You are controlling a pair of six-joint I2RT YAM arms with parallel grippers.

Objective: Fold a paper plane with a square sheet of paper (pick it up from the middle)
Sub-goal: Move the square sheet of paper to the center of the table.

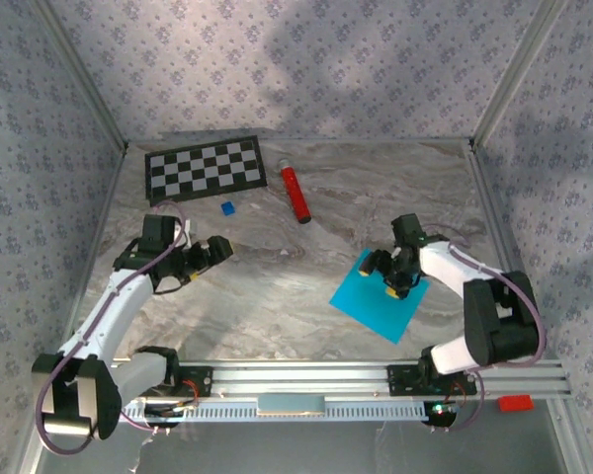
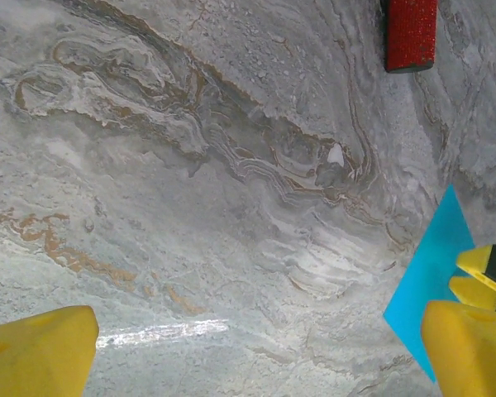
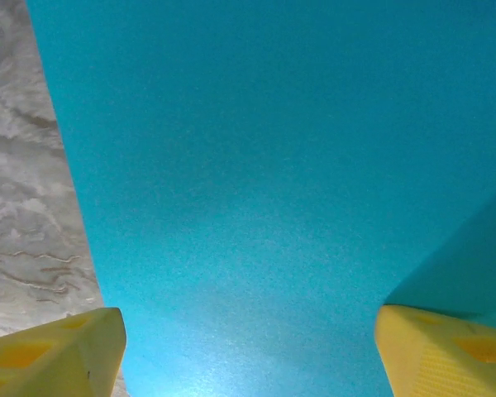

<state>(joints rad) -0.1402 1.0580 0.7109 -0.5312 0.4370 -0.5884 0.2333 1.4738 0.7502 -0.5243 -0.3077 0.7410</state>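
Note:
The square sheet of cyan-blue paper point(image 1: 374, 301) lies flat on the marble table, right of centre, one corner pointing away from the arms. My right gripper point(image 1: 389, 274) is down on its upper part, open, its yellow fingers point(image 3: 54, 356) spread wide on the paper point(image 3: 264, 182), nothing between them. My left gripper point(image 1: 206, 259) hangs open over bare marble at the left; its yellow fingers point(image 2: 37, 356) frame the table, and the paper's corner point(image 2: 430, 277) shows at the right edge of the left wrist view. No folded plane is in view.
A red cylinder point(image 1: 296, 193) lies at the back centre, also seen as a red end point(image 2: 411, 33). A tiny dark-blue block point(image 1: 227, 208) sits near a checkerboard point(image 1: 206, 168) at the back left. Patterned walls enclose the table.

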